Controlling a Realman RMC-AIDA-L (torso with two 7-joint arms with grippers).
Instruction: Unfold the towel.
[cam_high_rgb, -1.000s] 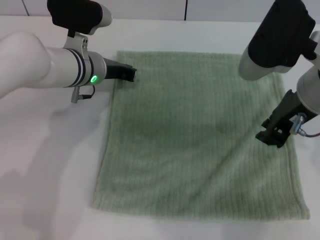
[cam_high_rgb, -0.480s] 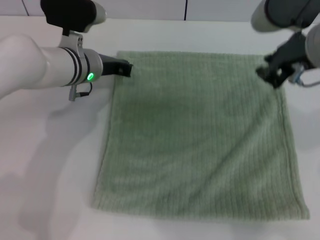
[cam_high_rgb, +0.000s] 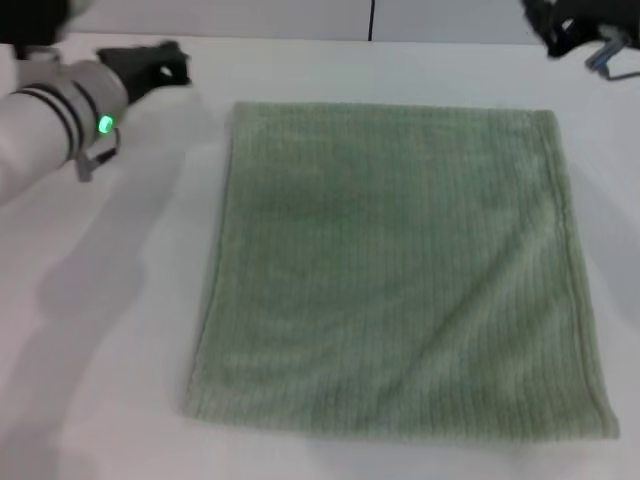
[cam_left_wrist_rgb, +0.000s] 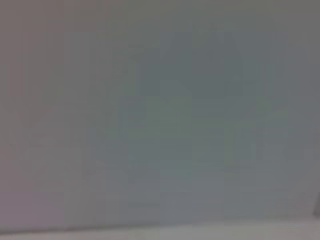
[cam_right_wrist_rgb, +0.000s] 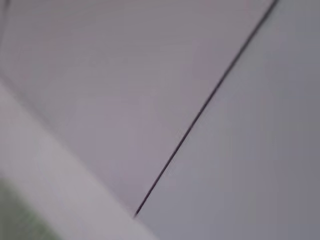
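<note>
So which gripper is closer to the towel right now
Left, narrowly. The left gripper sits off the towel beyond its far left corner; the right gripper is past the far right corner.

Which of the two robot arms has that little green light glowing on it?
The left arm's: the green light glows on the white wrist just behind the left gripper, off the towel's far left corner. The right gripper, at the far right corner, shows none.

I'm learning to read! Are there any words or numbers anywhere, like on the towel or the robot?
None to read. The towel is plain ribbed green cloth with no label showing. The left arm has only a green light, no letters. The white table is bare of print.
</note>
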